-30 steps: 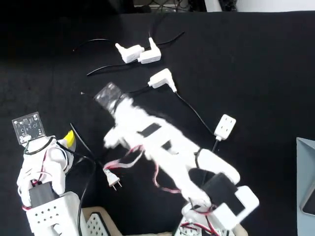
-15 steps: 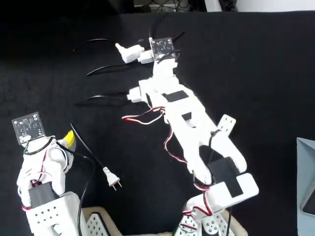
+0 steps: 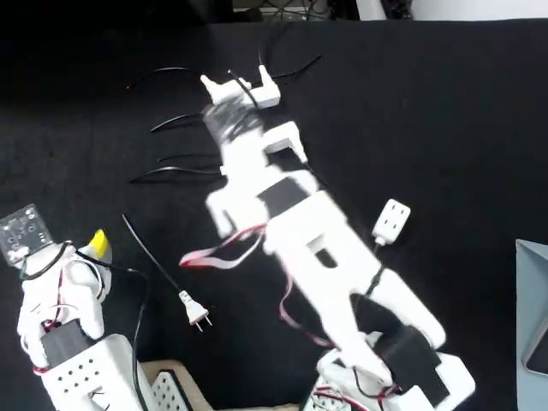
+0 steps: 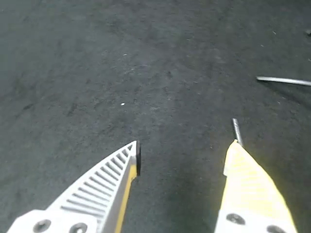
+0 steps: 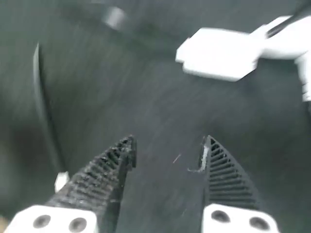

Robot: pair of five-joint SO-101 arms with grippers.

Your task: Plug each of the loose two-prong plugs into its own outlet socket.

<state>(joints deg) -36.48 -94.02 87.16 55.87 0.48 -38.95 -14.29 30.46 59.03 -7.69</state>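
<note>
A loose two-prong plug [image 3: 196, 312] on a black cord lies near the front, between the two arms. A white outlet socket [image 3: 391, 220] sits at the right. Two white plug bodies [image 3: 242, 89] lie together at the far side, and a third [image 3: 283, 135] is beside the right arm [image 3: 291, 223], which stretches towards them. My right gripper [image 5: 167, 145] is open over the mat, a white plug body [image 5: 218, 53] a short way ahead of it. At the front left my left gripper [image 4: 184, 153] hangs open over bare mat with nothing between its fingers.
Several thin black cords [image 3: 175, 163] lie across the black mat [image 3: 445, 120] left of the right arm. One cord [image 5: 43, 102] runs beside the right gripper. A grey tray edge [image 3: 533, 308] shows at the right border.
The right arm swung from the left-centre to the far plugs, then back a little to the left. The left arm shifted slightly left and towards the front.
</note>
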